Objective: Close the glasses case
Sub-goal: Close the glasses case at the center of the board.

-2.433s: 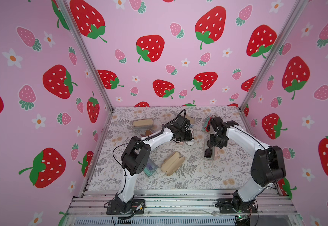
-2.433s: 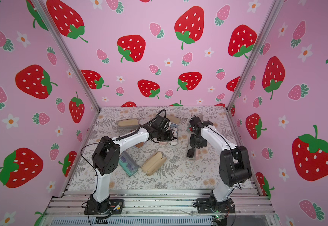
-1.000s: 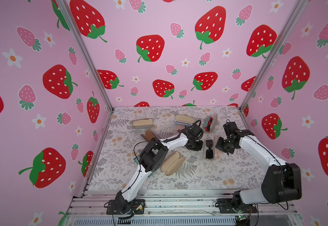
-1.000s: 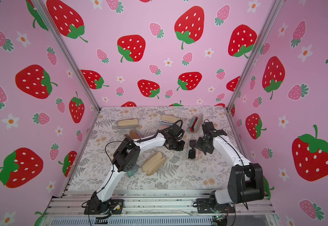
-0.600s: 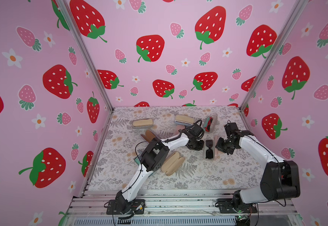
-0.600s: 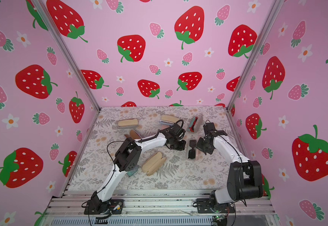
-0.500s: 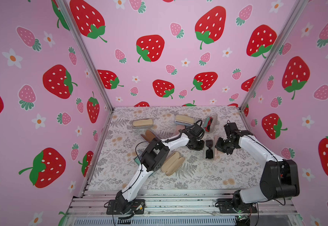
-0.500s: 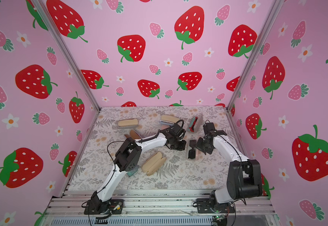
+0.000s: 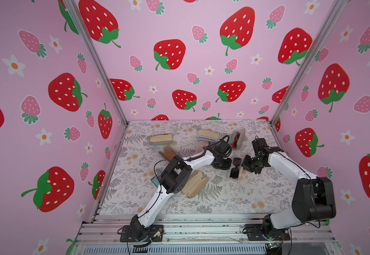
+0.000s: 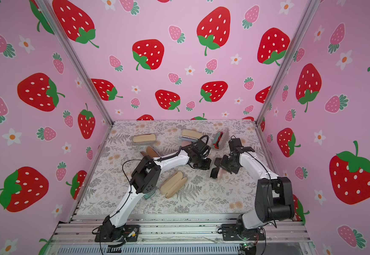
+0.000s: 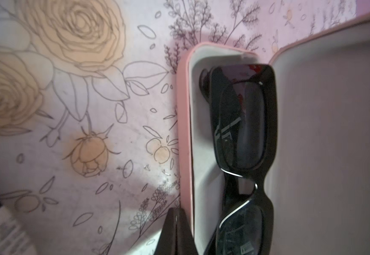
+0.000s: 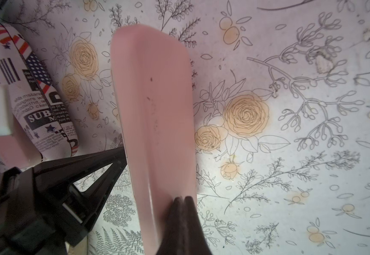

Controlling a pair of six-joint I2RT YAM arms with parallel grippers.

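The pink glasses case (image 9: 241, 174) lies open on the floral mat in both top views, with black sunglasses (image 9: 234, 168) in its base. My left gripper (image 9: 228, 167) is shut, and its tips (image 11: 177, 213) rest against the outer rim of the base (image 11: 183, 132). My right gripper (image 9: 245, 164) is also shut. Its tips (image 12: 183, 199) touch the outside of the raised pink lid (image 12: 155, 110). The lid's pale inside (image 11: 334, 132) stands beside the sunglasses (image 11: 243, 123). The case (image 10: 221, 174) sits between both grippers.
Tan cases lie at the back left (image 9: 161, 138), back middle (image 9: 208, 134) and, opened flat, near the left arm (image 9: 195, 184). A brown case (image 9: 168, 153) and a case with red glasses (image 9: 238, 136) also lie behind. A newspaper-print case (image 12: 36, 99) is close to the left gripper.
Since the earliest frames, my left gripper has come forward and right to the case's side, and my right gripper has moved off the case to its right side. Over the last second almost nothing moved.
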